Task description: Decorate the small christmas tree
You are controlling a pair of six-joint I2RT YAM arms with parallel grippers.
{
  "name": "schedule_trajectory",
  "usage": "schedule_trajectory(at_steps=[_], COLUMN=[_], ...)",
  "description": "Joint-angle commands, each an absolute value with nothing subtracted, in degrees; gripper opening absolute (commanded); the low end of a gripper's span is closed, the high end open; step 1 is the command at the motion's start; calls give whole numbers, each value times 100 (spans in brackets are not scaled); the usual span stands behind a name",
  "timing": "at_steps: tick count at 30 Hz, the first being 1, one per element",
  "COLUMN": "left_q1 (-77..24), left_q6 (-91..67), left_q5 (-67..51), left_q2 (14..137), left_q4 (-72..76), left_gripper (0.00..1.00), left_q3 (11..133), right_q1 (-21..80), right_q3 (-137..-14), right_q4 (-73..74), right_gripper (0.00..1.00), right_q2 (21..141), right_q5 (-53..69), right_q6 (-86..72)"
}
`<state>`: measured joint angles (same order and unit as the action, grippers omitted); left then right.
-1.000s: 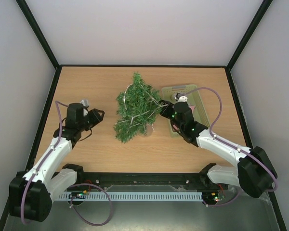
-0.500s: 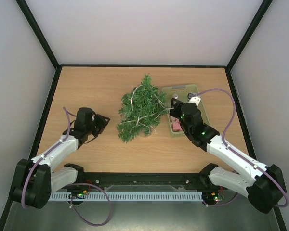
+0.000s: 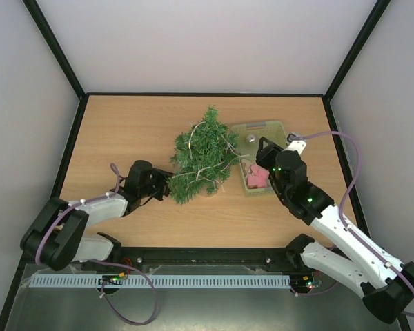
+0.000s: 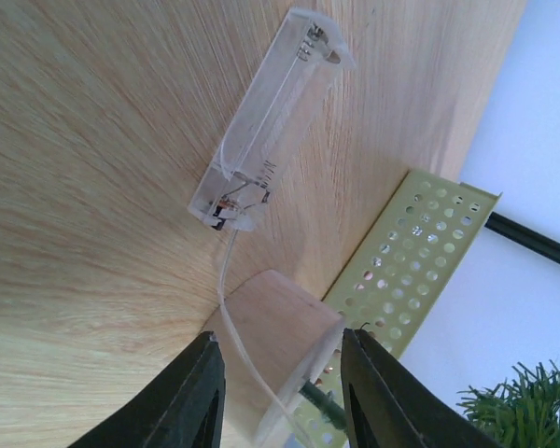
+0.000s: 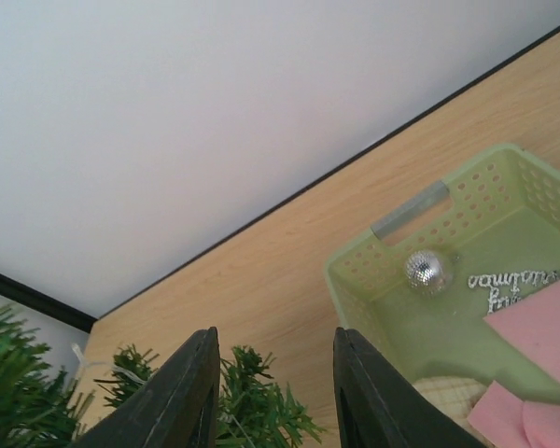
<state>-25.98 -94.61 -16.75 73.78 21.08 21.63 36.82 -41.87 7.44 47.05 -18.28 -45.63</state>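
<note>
The small christmas tree [image 3: 203,148] is in the middle of the table, a thin white light wire [image 3: 193,138] looped through its dark green branches. My left gripper [image 3: 164,183] is low at the tree's foot. In the left wrist view its jaws [image 4: 280,336] are open, and the tree's round wooden base [image 4: 289,317] shows between the fingertips with a gap on the right side. The wire runs from there to a clear battery box [image 4: 266,121] on the table. My right gripper [image 3: 262,153] hangs open and empty [image 5: 275,331] between the tree [image 5: 252,411] and the pale green basket [image 5: 355,280].
The perforated basket [image 3: 259,126] stands right of the tree and holds a silver glitter ball [image 5: 427,269], pink pieces [image 5: 541,327] and silver lettering [image 5: 518,285]. Black frame rails and white walls close in the table on three sides.
My left arm has swung right and down from the open table to the tree's foot. My right arm has drawn back from the tree's side towards the basket. The tree shifted slightly right.
</note>
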Motion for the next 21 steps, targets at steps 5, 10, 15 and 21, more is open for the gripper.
schedule_trajectory(at_steps=[5, 10, 15, 21], left_q1=[-2897, -3043, -3076, -3076], left_q6=[-10907, -11157, -11317, -11454], left_q5=[-2025, -2104, -2084, -1961], left_q2=[8176, 8446, 8688, 8965], left_q4=[3742, 3771, 4136, 4530], left_gripper=[35, 36, 34, 31], left_q3=[1955, 1907, 1841, 1909], right_q1=[3661, 3665, 3665, 3665], right_q3=[-4500, -4515, -4548, -4526], right_q4=[1037, 1046, 1051, 984], right_gripper=[33, 33, 33, 32], right_q2=[4394, 4377, 4327, 4314], right_q5=[-2043, -2070, -2108, -2054], right_q6=[-4590, -4592, -4570, -4570])
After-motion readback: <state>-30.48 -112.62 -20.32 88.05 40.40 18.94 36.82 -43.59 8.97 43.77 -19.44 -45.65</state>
